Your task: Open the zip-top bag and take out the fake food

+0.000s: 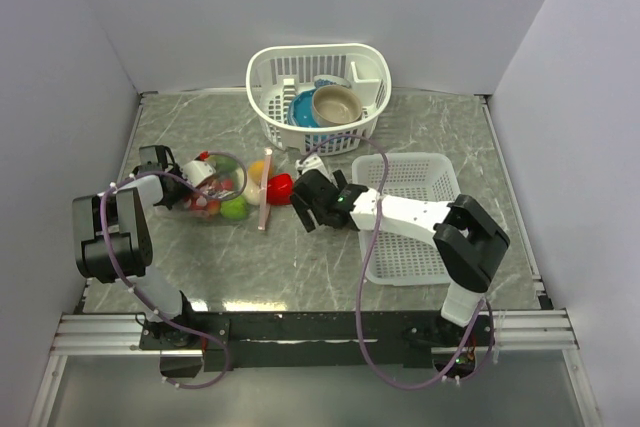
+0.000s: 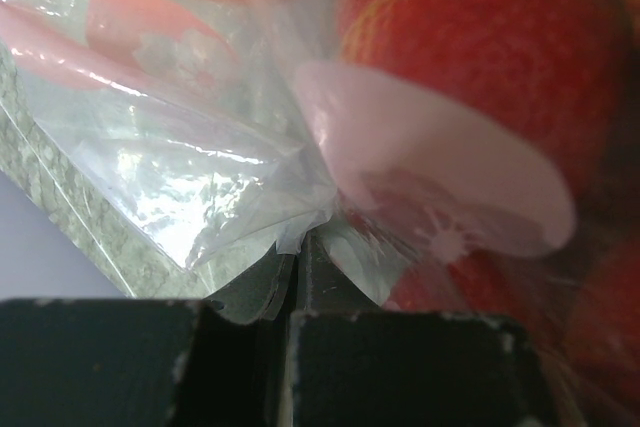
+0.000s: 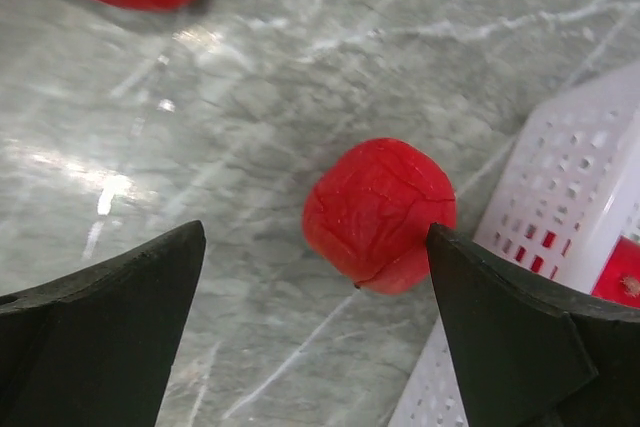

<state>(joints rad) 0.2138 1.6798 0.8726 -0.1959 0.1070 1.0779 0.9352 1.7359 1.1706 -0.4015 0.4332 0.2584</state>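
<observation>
On the left gripper [image 2: 295, 282], the jaws are pressing together on a fold of clear plastic at the closed end of the zip-top bag [image 1: 215, 192]. On the right gripper [image 3: 315, 237], the jaws are standing wide apart and gripping nothing. They are hanging over a round red piece [image 3: 380, 215] that is resting on the table and showing between them in the wrist view.

The grey marbled table [image 1: 450, 137] is carrying everything. A tall white basket [image 1: 262, 87] is standing at the far edge, holding a blue bowl [image 1: 300, 109] and a tan bowl [image 1: 335, 104]. A shallow white mesh basket [image 1: 410, 172] is lying on the right side, and its corner is sitting just beside the round red piece.

The zip-top bag is lying on its side on the left part of the table, with its pink zip strip [image 1: 264, 205] facing right. Pieces of the fake food [image 1: 222, 197] are showing through the plastic, among them a green piece [image 1: 235, 209] on the near side. A second red piece [image 1: 281, 187] is lying just right of the strip. A yellow piece [image 1: 257, 169] is sitting at the strip; whether it is inside the bag cannot be told.
</observation>
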